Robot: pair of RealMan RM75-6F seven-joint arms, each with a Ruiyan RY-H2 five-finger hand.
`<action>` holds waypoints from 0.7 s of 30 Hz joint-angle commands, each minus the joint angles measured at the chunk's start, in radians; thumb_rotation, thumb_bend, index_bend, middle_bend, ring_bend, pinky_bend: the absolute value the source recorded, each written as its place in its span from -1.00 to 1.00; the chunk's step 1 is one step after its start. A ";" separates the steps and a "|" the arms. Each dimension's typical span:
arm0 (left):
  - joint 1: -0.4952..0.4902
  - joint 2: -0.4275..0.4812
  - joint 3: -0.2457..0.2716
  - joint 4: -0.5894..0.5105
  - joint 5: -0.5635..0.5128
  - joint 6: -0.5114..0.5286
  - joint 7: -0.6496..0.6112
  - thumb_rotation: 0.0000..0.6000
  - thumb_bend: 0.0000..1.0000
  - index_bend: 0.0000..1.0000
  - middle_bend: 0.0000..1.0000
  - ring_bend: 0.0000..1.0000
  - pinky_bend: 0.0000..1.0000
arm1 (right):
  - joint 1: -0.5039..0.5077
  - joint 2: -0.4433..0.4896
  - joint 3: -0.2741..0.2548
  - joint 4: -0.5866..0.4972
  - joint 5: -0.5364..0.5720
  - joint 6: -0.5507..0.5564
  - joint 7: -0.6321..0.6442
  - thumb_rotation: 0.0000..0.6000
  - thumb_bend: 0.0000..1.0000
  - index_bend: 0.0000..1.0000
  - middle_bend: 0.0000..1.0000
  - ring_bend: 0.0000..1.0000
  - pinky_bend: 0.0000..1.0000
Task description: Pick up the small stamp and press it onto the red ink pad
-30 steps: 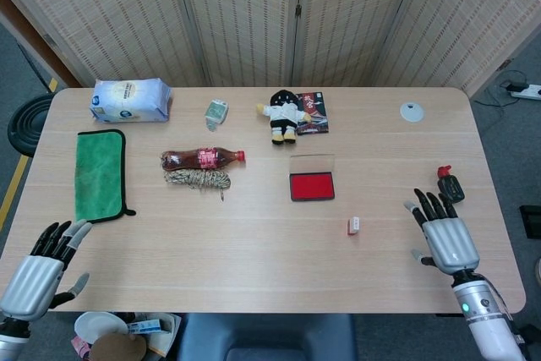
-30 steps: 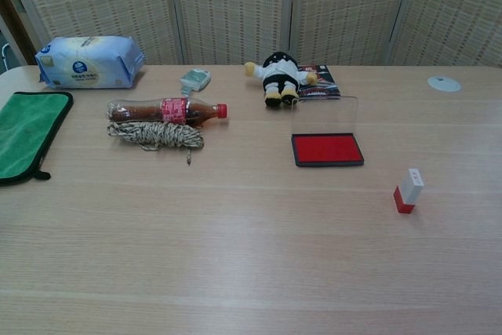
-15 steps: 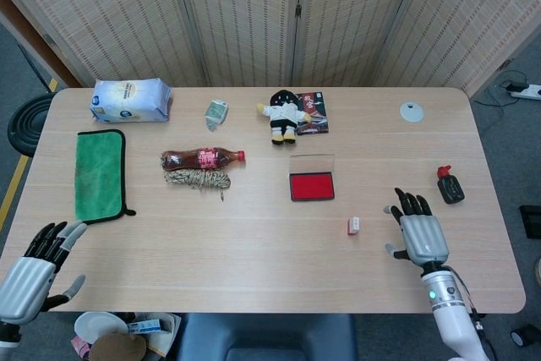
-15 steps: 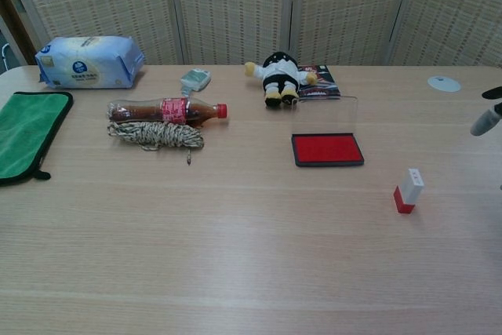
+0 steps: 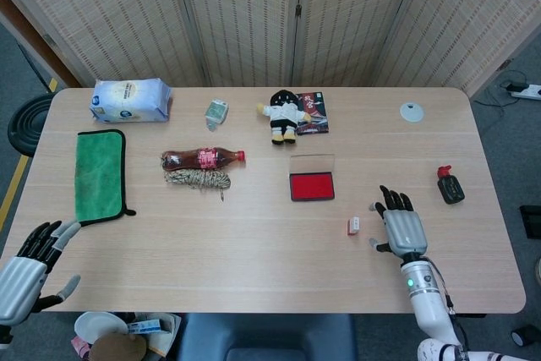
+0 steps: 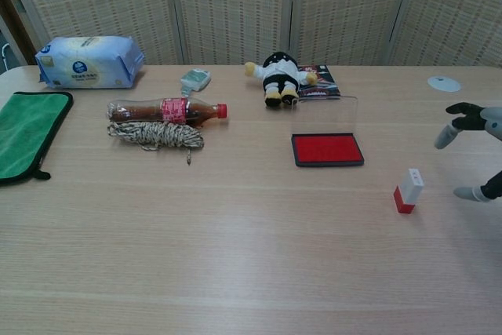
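Red-based small stamp (image 5: 354, 226) upright, untouched, right hand (image 5: 401, 227) spread wide just beside it; left hand (image 5: 25, 268) likewise empty, fingers apart

The head view looks steeply down from high above the near edge, taking in the whole tabletop (image 5: 254, 234). The chest view sits low and closer, facing the folding screen (image 6: 235, 5). Both share the tabletop's middle and far side.
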State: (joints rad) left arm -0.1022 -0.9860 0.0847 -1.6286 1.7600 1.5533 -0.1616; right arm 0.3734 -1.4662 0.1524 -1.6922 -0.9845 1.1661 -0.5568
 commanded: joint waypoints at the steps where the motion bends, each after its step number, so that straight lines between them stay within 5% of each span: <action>1: 0.005 0.001 0.001 0.004 0.003 0.009 -0.003 1.00 -0.32 -0.98 -1.00 -1.00 -0.93 | 0.012 -0.020 0.003 0.028 0.003 -0.010 0.021 1.00 -0.58 -0.43 -1.00 -1.00 -1.00; 21: 0.011 0.012 -0.002 0.021 0.002 0.033 -0.058 1.00 -0.32 -0.98 -1.00 -1.00 -0.93 | 0.067 -0.116 -0.002 0.154 0.017 -0.043 0.045 1.00 -0.56 -0.31 -1.00 -1.00 -1.00</action>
State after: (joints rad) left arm -0.0919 -0.9740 0.0823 -1.6080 1.7614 1.5851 -0.2194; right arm 0.4378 -1.5797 0.1485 -1.5414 -0.9707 1.1252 -0.5139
